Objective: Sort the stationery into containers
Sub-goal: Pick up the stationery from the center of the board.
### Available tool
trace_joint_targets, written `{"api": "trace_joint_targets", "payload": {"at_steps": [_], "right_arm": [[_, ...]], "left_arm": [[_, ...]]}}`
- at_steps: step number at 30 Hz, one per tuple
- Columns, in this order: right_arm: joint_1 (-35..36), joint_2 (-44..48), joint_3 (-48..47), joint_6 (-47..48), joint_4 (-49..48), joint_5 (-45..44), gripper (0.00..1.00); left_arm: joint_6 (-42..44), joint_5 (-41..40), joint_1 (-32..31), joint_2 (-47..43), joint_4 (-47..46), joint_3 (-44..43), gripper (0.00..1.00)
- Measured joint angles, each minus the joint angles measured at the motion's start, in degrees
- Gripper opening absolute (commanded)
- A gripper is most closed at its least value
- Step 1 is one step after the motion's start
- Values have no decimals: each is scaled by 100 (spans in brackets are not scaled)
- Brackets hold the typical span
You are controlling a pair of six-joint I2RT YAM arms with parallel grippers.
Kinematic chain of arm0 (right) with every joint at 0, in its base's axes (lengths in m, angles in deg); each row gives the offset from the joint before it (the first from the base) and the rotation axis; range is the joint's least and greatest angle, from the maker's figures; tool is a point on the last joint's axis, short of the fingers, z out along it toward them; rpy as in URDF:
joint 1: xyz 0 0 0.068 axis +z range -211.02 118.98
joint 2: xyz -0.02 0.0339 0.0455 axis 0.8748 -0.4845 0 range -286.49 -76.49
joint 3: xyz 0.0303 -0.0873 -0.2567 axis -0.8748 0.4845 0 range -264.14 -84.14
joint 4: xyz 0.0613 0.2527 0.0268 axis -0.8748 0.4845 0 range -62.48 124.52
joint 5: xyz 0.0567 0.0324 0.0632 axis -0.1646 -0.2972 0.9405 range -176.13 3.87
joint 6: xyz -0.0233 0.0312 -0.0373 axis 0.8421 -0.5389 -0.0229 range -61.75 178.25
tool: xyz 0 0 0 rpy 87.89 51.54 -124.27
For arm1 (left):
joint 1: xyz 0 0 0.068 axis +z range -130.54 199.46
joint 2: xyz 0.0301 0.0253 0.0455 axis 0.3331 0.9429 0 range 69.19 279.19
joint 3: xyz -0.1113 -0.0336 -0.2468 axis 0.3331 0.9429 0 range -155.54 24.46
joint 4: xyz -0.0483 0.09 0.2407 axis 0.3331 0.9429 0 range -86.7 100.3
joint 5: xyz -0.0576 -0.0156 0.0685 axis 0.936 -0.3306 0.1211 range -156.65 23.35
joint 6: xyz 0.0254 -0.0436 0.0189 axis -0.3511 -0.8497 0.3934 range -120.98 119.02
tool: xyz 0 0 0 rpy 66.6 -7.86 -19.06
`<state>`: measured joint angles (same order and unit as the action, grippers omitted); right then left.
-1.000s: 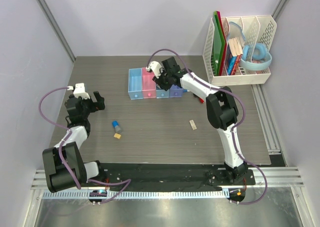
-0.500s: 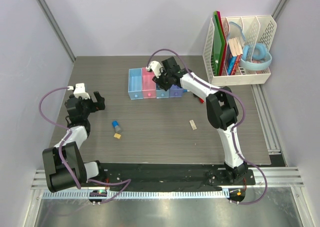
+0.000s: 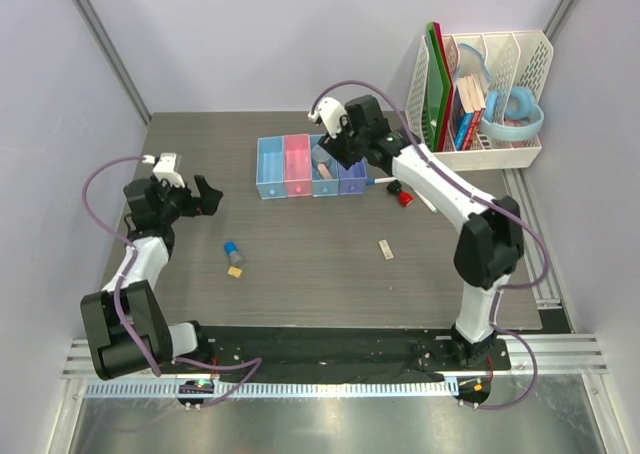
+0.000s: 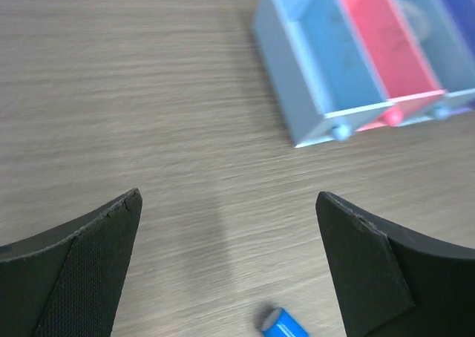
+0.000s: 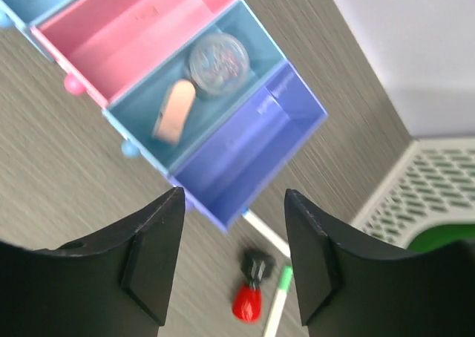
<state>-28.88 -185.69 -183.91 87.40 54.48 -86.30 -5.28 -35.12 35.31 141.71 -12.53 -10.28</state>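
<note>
The four joined bins stand at mid-table: light blue (image 3: 270, 166), pink (image 3: 297, 164), light blue (image 3: 324, 172), violet (image 3: 352, 177). My right gripper (image 3: 338, 154) hovers open and empty over their right end. In the right wrist view (image 5: 231, 200) the third bin (image 5: 141, 125) holds a clear tape roll (image 5: 217, 59) and a pink eraser (image 5: 172, 113); the violet bin (image 5: 245, 151) looks empty. A red-black piece (image 5: 252, 296) and white pens (image 5: 278, 300) lie beyond. My left gripper (image 3: 210, 196) is open and empty above bare table near a blue-capped cylinder (image 4: 282, 326), which also shows in the top view (image 3: 232, 249).
A tiny yellow piece (image 3: 235, 271) lies next to the cylinder. A beige eraser (image 3: 385, 249) lies alone right of centre. The red-black piece (image 3: 401, 195) and a pen (image 3: 424, 200) lie right of the bins. A tall white file rack (image 3: 480, 94) stands at the back right.
My right gripper has risen and shifted slightly to the right over the bins, and its arm has swung right. My left gripper has shifted slightly up and right.
</note>
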Motion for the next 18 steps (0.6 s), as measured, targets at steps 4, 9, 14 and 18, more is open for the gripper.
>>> {"api": "trace_joint_targets", "payload": {"at_steps": [4,9,14,18], "right_arm": [[-11,717,713,39,-81,-369,66],[-184,975,1635,114,-168,-579,66],[-708,973,2194,186,-151,-588,66],[-1161,960,2216,238,-201,-560,66]], "left_arm": [[72,568,-83,133,688,-645,100],[743,890,-323,136,1641,-901,100],[1362,1036,-455,2,2465,-901,100],[1611,1180,-466,-212,2822,-894,100]]}}
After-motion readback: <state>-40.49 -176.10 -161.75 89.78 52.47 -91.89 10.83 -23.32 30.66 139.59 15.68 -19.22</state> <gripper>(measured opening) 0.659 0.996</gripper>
